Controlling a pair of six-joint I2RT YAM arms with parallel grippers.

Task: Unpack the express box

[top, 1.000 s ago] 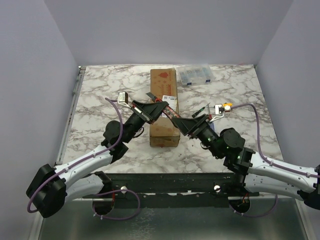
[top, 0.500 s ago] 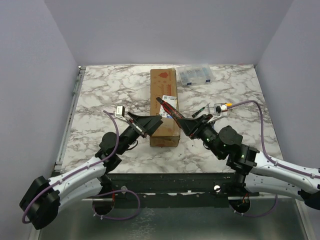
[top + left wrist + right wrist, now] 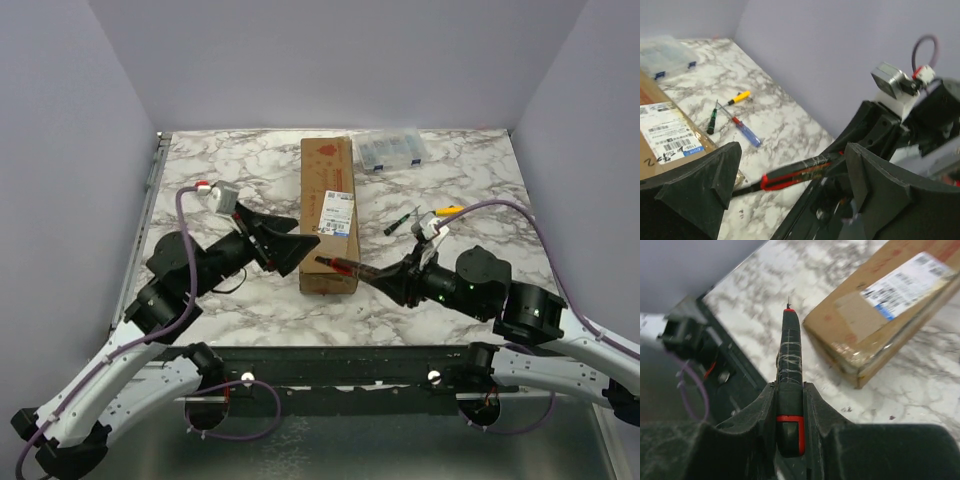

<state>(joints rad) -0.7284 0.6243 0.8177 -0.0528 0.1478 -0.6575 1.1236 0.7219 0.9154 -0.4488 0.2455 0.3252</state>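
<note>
The express box [image 3: 326, 190], a long brown carton with a white label, lies lengthwise at the table's middle; it also shows as the box [image 3: 660, 132] and the box [image 3: 890, 305]. My right gripper [image 3: 397, 280] is shut on a black and red utility knife [image 3: 345, 266], whose tip points left over the box's near right corner. In the right wrist view the knife [image 3: 790, 350] sits clamped between the right gripper [image 3: 790, 390] fingers. My left gripper [image 3: 290, 252] stands open at the box's near left side, holding nothing. Between the left gripper [image 3: 790, 170] fingers I see the knife [image 3: 795, 175] beyond them.
A clear organiser case [image 3: 392, 150] stands at the back right of the box. A green-black screwdriver [image 3: 403, 222] and a yellow-handled one [image 3: 447, 211] lie right of the box, with a blue one [image 3: 742, 131] beside them. The table's near rail [image 3: 340, 360] runs below the grippers.
My left gripper opened, let go of the knife and drew back left. My right gripper closed on the knife and carried it from above the box toward the near edge.
</note>
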